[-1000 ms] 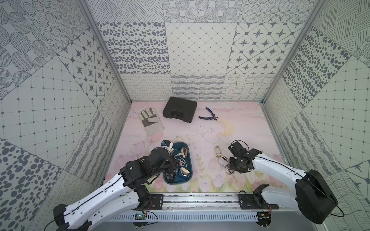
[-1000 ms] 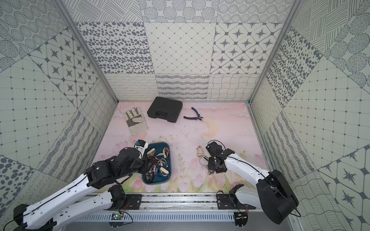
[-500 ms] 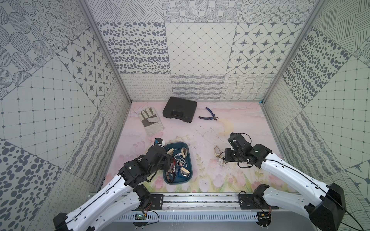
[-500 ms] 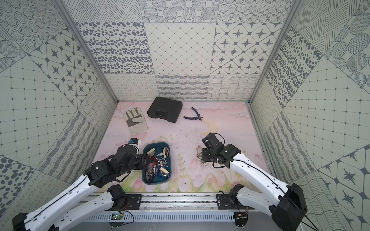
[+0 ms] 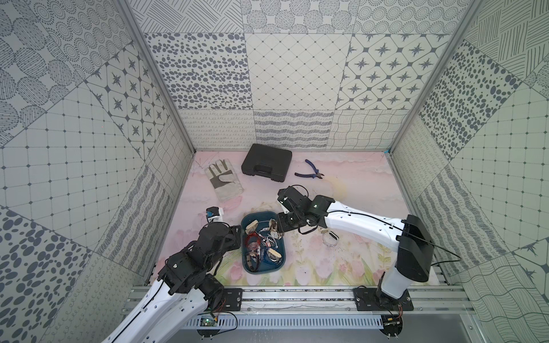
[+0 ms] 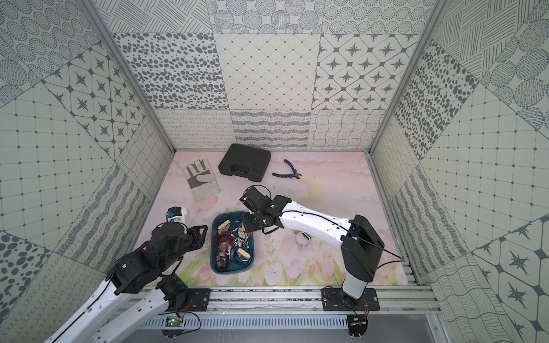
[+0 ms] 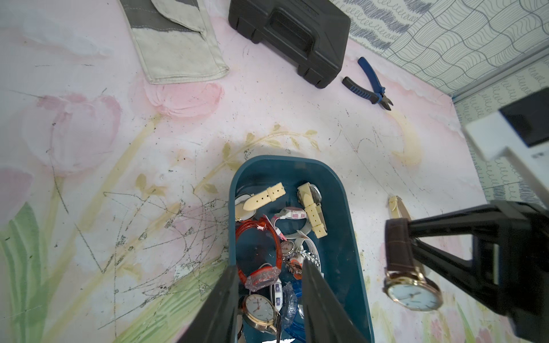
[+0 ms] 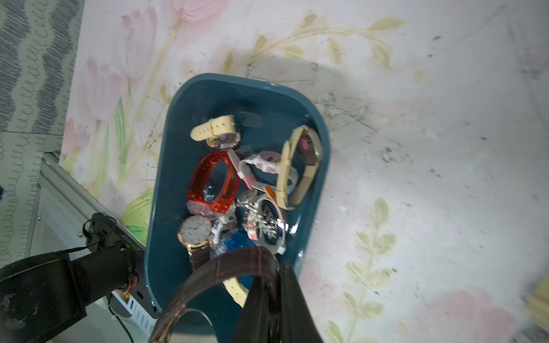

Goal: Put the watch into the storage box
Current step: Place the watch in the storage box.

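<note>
1. The watch [image 7: 398, 246], with a brown strap and a gold-rimmed white dial, hangs clear of the worktop [image 5: 341, 267] at the 2 o'clock rim of the storage box [image 5: 261, 268]. A second ago it was out at the box's 3 o'clock, by the loose watches [image 5: 330, 239] that lie there.
2. The right pincer [image 7: 411, 236] is clamped on the strap, with the dial dangling below. I cannot tell whether the watch is over the rim or just outside it.
3. The box has not shifted and holds the same heap of watches [image 8: 225, 193].
4. The left pincer [image 7: 270, 267] has drawn back from over the box to its 9 o'clock rim. Its jaws stand narrowly apart with nothing between them.
5. The right arm reaches from its base at the worktop's 5 o'clock toward 10 o'clock, forearm low and wrist bent down.
6. The left arm rises from its base at 7 o'clock with its elbow folded, and its pincer slants down toward 3 o'clock.
7. The black case [image 5: 266, 161], the glove [image 5: 225, 182] and the pliers [image 5: 309, 173] lie as before along the 12 o'clock edge.
</note>
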Tool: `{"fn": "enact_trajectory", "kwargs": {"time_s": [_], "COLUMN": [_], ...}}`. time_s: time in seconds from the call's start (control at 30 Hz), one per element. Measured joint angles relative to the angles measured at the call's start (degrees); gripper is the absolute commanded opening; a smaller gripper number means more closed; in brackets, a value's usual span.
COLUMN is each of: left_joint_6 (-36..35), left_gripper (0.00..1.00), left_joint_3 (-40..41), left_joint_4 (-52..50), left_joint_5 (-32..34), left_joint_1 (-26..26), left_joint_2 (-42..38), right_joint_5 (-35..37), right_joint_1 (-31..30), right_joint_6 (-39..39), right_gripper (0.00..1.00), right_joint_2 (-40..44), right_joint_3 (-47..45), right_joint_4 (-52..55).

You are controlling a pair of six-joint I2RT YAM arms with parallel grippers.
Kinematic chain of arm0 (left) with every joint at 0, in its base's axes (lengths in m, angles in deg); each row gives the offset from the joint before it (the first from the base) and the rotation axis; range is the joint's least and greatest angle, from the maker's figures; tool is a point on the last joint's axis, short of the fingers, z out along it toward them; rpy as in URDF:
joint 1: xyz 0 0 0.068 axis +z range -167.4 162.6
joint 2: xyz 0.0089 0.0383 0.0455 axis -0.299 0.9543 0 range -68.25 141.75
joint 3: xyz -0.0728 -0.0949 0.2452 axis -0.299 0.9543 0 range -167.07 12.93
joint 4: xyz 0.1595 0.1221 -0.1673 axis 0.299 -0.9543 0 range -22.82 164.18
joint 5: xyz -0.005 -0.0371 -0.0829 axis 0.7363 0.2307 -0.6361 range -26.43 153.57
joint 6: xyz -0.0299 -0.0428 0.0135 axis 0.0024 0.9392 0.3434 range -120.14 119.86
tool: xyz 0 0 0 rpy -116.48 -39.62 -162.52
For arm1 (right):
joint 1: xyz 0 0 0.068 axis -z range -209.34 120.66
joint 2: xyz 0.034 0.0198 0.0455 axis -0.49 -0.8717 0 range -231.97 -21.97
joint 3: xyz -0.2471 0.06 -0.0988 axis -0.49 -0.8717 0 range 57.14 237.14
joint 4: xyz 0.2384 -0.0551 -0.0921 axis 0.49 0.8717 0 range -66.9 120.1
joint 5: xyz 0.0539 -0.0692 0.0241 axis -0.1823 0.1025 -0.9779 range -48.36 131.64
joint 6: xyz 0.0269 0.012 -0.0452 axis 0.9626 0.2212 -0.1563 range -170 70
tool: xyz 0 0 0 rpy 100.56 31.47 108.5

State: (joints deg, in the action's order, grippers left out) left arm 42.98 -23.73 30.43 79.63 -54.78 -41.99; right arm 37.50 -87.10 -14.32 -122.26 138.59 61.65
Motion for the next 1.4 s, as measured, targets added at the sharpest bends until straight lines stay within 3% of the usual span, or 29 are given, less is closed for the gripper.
{"fn": "enact_trajectory", "kwargs": {"time_s": [0.43,1.33,1.4], "left_joint_6": [0.4,0.4,0.3], "left_gripper": [0.38,0.38,0.38], "left_joint_3": [0.7,1.2,1.2], "left_joint_4": [-1.3,-1.4,-1.4], "left_joint_5": [0.5,0.3,0.3], "left_joint_1": [0.0,0.0,0.0], "left_joint_2": [-2.1,-2.4,-2.4], "right_joint_5": [-6.1,-5.9,-5.9], "right_joint_1": [-0.7,3.1,3.1], "right_joint_6": [-2.1,-3.4,-3.3], "right_gripper": [0.00,0.00,0.13], "right_joint_2": [-22.1,-30.9,-30.9], "right_joint_3": [21.3,26.3,25.9], "right_joint_4": [-0.7,3.7,3.1]}}
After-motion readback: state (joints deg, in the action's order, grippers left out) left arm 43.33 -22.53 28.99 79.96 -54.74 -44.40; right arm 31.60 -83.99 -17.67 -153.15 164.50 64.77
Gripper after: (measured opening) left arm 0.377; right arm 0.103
